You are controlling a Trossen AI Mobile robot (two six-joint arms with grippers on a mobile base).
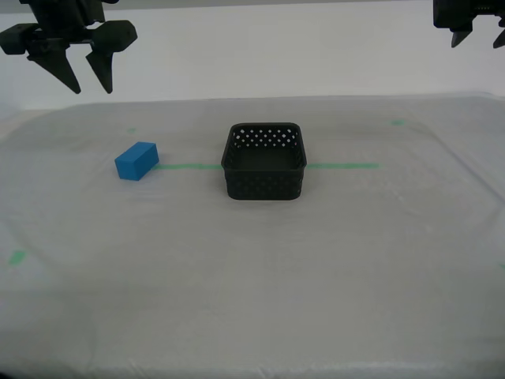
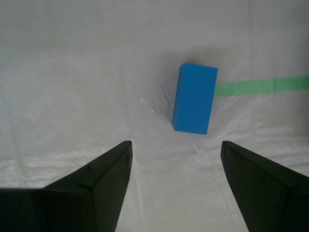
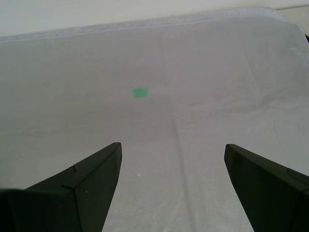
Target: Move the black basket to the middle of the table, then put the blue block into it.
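Observation:
The black basket [image 1: 264, 183] stands upright and empty near the middle of the table [image 1: 252, 284], on the green tape line [image 1: 343, 166]. The blue block [image 1: 136, 160] lies on the cloth toward the exterior view's left, apart from the basket. My second gripper [image 1: 92, 88] hangs open high above and behind the block. Its wrist view shows the blue block [image 2: 194, 98] beyond the spread fingers of my second gripper [image 2: 176, 145], untouched. My first gripper [image 1: 477, 38] is raised at the exterior view's upper right, partly cut off. In its own view my first gripper [image 3: 173, 147] is open over bare cloth.
Small green tape bits [image 1: 397, 122] dot the cloth; one green bit [image 3: 140, 92] lies ahead of my first gripper. The tape line [image 2: 260, 86] ends at the block. The table's far edge [image 3: 145, 24] runs behind.

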